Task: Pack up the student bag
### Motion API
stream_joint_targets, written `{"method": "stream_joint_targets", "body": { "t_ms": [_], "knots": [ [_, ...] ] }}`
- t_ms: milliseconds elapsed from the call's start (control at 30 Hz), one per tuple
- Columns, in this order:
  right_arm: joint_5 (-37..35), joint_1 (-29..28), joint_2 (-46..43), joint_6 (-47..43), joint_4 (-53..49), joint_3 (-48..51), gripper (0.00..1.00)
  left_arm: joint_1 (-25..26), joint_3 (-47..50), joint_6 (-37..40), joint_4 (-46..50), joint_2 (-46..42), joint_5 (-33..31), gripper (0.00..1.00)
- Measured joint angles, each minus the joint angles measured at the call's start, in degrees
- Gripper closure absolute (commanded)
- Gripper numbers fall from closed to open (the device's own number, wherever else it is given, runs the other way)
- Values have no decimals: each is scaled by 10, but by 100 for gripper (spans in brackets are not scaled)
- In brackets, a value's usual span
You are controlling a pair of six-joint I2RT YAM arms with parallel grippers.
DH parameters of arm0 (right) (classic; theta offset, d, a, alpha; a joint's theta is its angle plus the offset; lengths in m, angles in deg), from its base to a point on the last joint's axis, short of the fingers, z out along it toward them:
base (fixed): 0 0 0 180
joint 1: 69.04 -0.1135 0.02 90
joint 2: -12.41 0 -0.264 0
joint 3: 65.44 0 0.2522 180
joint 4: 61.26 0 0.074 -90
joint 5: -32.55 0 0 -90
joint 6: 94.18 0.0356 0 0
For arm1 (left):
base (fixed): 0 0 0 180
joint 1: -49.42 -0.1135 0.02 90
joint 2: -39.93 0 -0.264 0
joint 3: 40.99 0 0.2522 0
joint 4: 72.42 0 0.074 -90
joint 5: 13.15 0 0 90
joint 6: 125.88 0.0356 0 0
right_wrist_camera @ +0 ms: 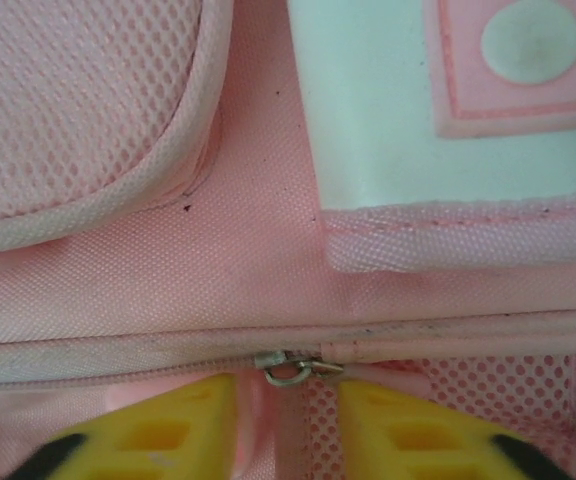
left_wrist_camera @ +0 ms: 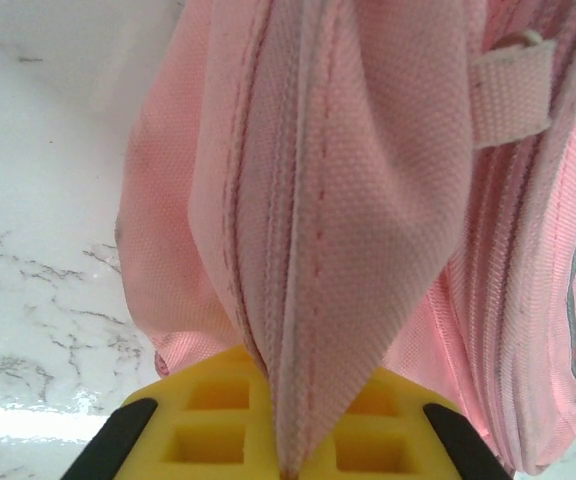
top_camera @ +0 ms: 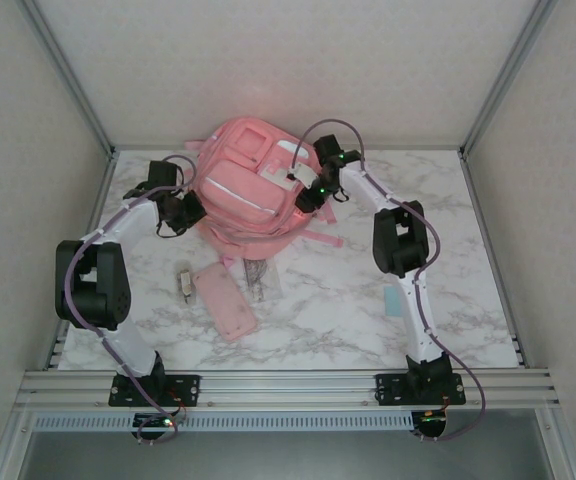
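1. Position: student bag (top_camera: 253, 185) is lying front-up at the back centre of the marble worktop (top_camera: 348, 300), between the two arms.
2. Left end effector (top_camera: 190, 210) is pressing into the bag's left side. In the left wrist view its yellow left pads (left_wrist_camera: 218, 420) are closed tight, clamping a stitched fold of the pink fabric.
3. Right end effector (top_camera: 308, 195) is sitting on the bag's right front, beside the white-trimmed pocket (right_wrist_camera: 448, 110).
4. In the right wrist view the yellow right pads (right_wrist_camera: 168, 430) are standing part-way apart, flanking the metal zipper pull (right_wrist_camera: 288, 367) just ahead of the tips. Pink fabric is showing in the gap, and I cannot tell whether they are gripping anything.
5. Loose items are lying on the worktop in front of the bag: flat pink pencil case (top_camera: 225, 300), small pale object (top_camera: 183, 283) just left of it, and clear packet (top_camera: 259, 281) just right of it.
6. Pale blue item (top_camera: 393, 300) is lying beside the right arm.
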Motion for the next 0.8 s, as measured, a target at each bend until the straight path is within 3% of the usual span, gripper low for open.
{"method": "stream_joint_targets", "body": {
  "t_ms": [133,467,800],
  "knots": [
    [4,-3,6,-7,-7,-5,100,0,-2,-3,0,2,7,100],
    [17,-4,2,9,-39,-16,100,0,-2,-9,-1,3,9,100],
    [109,-5,-71,68,-106,31,100,1,-51,0,27,45,9,100]
  ]
}}
